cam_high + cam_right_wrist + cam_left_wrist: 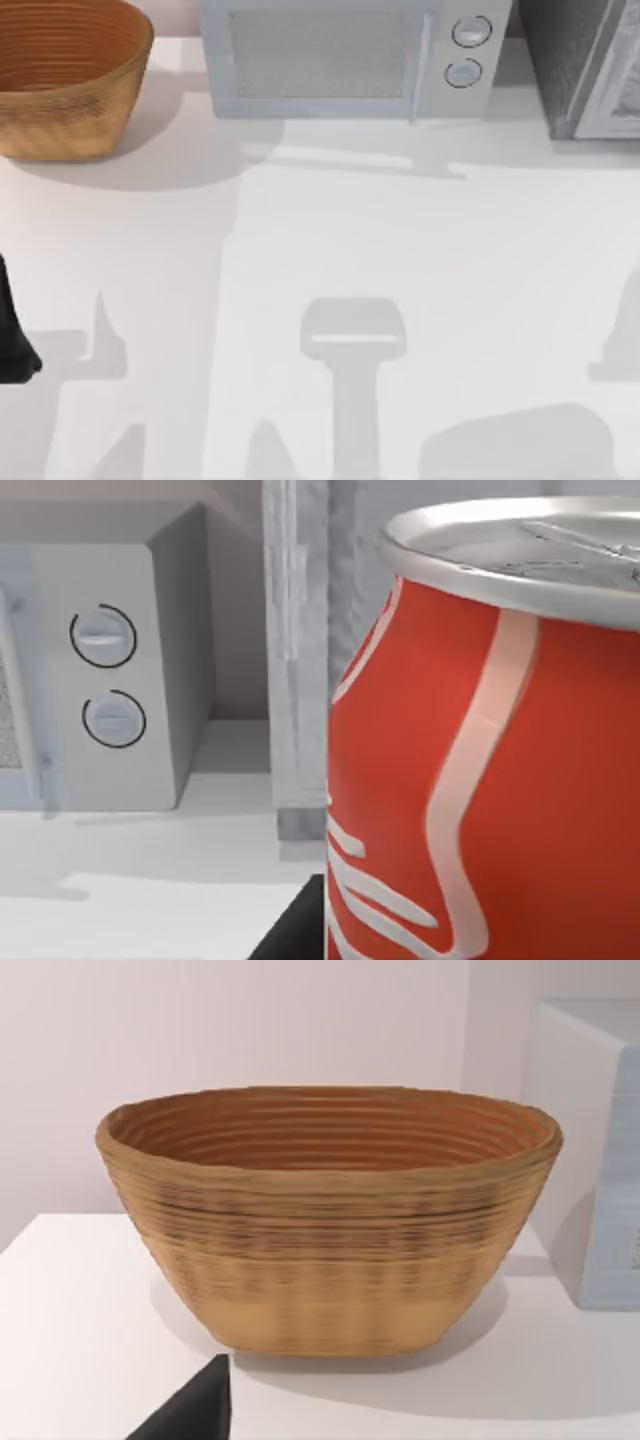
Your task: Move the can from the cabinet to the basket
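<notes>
A: Where is the can?
B: Very close before the right wrist camera, near the cabinet. I cannot tell the jaws' state.
A: The risk?
B: A loose grip drops it before the basket.

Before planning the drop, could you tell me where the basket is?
The basket stands at the table's far left corner in the top view, just left of the microwave.

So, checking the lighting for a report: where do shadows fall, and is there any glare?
Top view: grey arm-shaped shadows lie across the table, the basket shading its right. Right wrist view: soft sheen on the can, no harsh glare.
</notes>
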Controlling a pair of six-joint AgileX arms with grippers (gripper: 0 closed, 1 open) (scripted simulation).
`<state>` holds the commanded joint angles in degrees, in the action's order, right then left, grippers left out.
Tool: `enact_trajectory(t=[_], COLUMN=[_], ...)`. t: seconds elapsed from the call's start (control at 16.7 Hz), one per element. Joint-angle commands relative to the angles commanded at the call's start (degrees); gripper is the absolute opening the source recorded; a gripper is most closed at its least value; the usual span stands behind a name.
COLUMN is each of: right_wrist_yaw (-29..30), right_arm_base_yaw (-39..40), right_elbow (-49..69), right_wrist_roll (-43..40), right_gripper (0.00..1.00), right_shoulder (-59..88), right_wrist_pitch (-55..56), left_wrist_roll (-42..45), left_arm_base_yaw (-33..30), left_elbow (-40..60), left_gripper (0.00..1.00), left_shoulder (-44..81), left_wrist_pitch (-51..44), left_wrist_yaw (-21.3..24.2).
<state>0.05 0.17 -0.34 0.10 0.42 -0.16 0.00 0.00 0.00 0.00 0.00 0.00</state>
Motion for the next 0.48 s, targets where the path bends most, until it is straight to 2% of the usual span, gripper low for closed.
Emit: enact_trajectory(t=[0.24, 0.48], right_wrist_yaw=[0.2, 2.1], right_arm_base_yaw=[1.2, 6.0], right_elbow=[0.8, 4.9], right_wrist_roll=[-0.1, -0.2], right_gripper=[0.0, 0.0], right_shoulder=[2.2, 11.1], right_wrist_pitch=[1.4, 7.8], left_wrist_roll=[0.0, 0.0], left_arm_base_yaw=[0.0, 0.0], left_elbow=[0.0, 0.0], left_gripper=[1.0, 1.0], left_shoulder=[0.0, 0.0], left_wrist_pitch=[0.0, 0.0], left_wrist_yaw=[0.0, 0.0])
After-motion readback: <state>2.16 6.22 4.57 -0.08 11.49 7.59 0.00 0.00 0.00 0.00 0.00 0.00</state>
